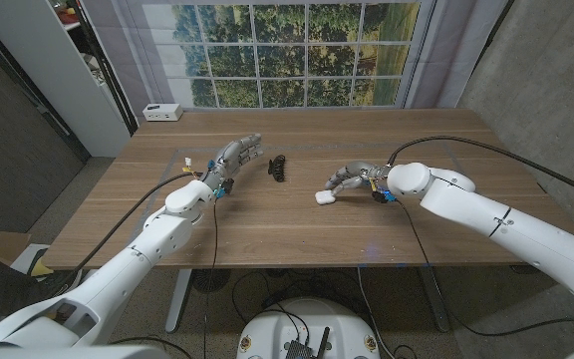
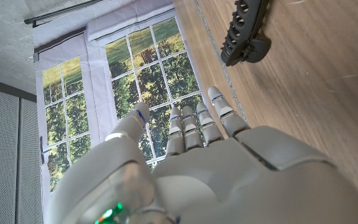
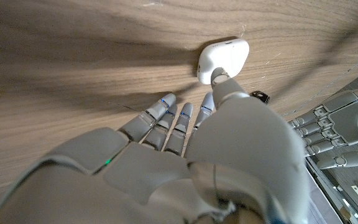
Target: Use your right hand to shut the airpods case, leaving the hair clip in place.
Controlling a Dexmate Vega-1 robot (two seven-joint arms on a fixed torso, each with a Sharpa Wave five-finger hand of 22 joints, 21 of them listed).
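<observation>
Head view first: the right hand [image 1: 348, 179] reaches in over the wooden table [image 1: 297, 229] with its fingers curled above the white airpods case [image 1: 323, 197], which lies near the table's middle. The black hair clip [image 1: 278, 168] sits apart from it, toward the left hand [image 1: 235, 155], whose fingers are spread and hold nothing.

Left wrist view — the left hand [image 2: 197, 168] has its fingers extended, nothing in them, and the hair clip [image 2: 246, 31] lies on the wood beyond them, untouched.

Right wrist view: one fingertip of the right hand [image 3: 166, 155] touches the edge of the airpods case [image 3: 224, 58]; the other fingers are loosely stretched, gripping nothing. Whether the lid is fully down I cannot tell — the case looks nearly or wholly closed.

To do this well, press straight down on the lid with a steady fingertip so the case does not skid across the smooth wood, and keep the push away from the clip's side.
</observation>
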